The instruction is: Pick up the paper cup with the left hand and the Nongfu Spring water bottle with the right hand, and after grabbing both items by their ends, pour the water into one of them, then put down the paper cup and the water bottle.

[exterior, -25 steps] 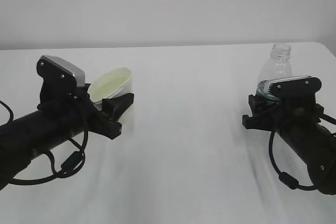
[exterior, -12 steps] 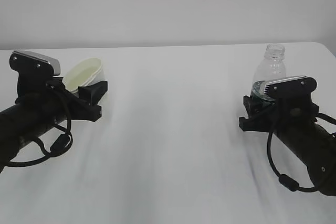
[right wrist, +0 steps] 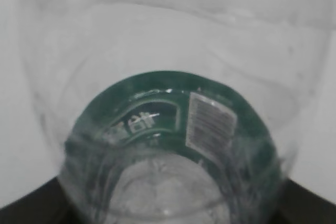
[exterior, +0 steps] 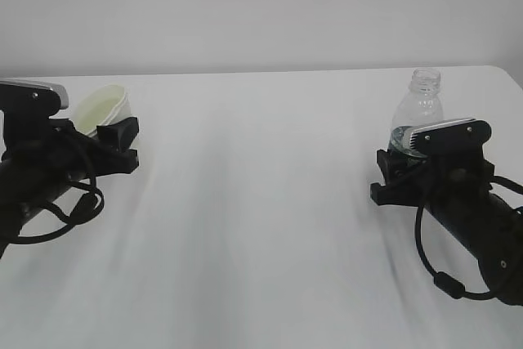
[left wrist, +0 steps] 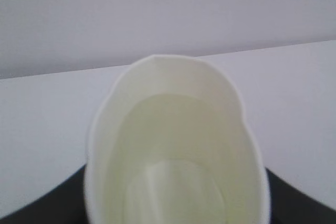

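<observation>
Now the left hand (exterior: 114, 138) is gripping the paper cup (exterior: 104, 107), tilted. Meanwhile the right hand (exterior: 398, 171) is clasping the Nongfu Spring water bottle (exterior: 419, 111), upright

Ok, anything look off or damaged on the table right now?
Yes. The paper cup in the left gripper is squeezed out of round, its rim pinched into an oval. The bottle stands upright, and no spill shows on the table.

front camera looks down across the table (exterior: 261, 226); wrist cameras sit tight on cup (left wrist: 176, 145) and bottle (right wrist: 168, 145).
</observation>
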You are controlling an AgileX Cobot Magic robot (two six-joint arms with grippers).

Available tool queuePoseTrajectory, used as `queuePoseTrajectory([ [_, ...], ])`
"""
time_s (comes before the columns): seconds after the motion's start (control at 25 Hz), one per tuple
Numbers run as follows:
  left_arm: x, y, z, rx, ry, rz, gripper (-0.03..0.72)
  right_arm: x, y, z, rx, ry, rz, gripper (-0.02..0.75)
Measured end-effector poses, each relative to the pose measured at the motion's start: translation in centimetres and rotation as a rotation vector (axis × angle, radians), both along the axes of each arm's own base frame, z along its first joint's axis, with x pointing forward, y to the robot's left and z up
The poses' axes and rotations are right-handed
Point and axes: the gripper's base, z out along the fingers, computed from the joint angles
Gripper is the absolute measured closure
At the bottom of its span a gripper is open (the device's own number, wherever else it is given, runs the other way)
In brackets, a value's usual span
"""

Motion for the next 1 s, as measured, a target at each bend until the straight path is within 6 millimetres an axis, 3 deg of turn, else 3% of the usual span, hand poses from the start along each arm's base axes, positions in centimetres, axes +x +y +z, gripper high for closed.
queuePoseTrajectory([
  [0.28,0.2,0.8,0.0,0.012,-0.001,0.052,0.285,0.0,0.0,0.0,0.0,0.0,0.0,0.28],
  [0.72,1.3,5.0,-0.1,0.016,0.005,0.19,0.286,0.0,0.0,0.0,0.0,0.0,0.0,0.28],
  [1.0,1.5,6.6,-0.9,0.032,0.047,0.223,0.286,0.0,0.0,0.0,0.0,0.0,0.0,0.28],
])
